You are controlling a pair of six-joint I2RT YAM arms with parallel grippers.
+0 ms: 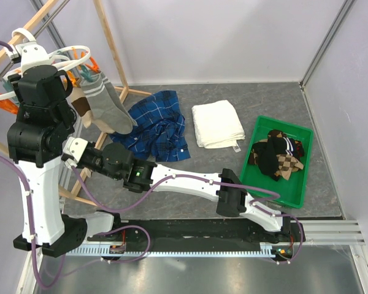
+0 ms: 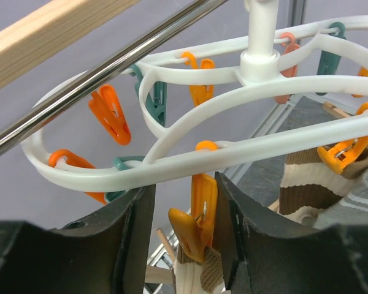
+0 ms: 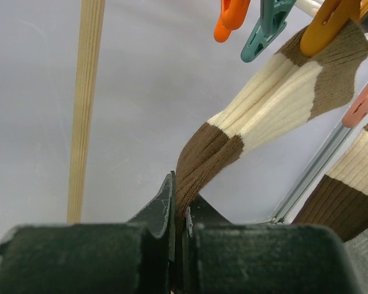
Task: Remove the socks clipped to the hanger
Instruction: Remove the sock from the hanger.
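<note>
Your right claw is clamped tight on the brown-and-cream sock, pinching its brown lower end with no gap between the fingers. From the grip the sock stretches up and to the right to an orange clothespin that bites its top edge. A teal clothespin hangs just beside that one.

Your left claw stands partly open up at the hanger. Its fingers sit either side of that same orange peg dangling from the white ring. The finger on the right of that view is against the peg or very nearly so. A gap shows on the other side, so the peg is straddled, not squeezed. Cream ribbed fabric shows below that peg.

Only the right wrist view shows the pinch on the sock, and only the left wrist view shows the peg between the fingers. From overhead both claw tips are hidden behind the arms.

The overhead view gives you the layout the wrist cameras miss. The hanger is high at the far left on the wooden rack, with a grey striped sock hanging from it. A green bin sits at the right of the counter with several socks piled in it. A blue plaid shirt and a folded white towel lie between rack and bin.
</note>
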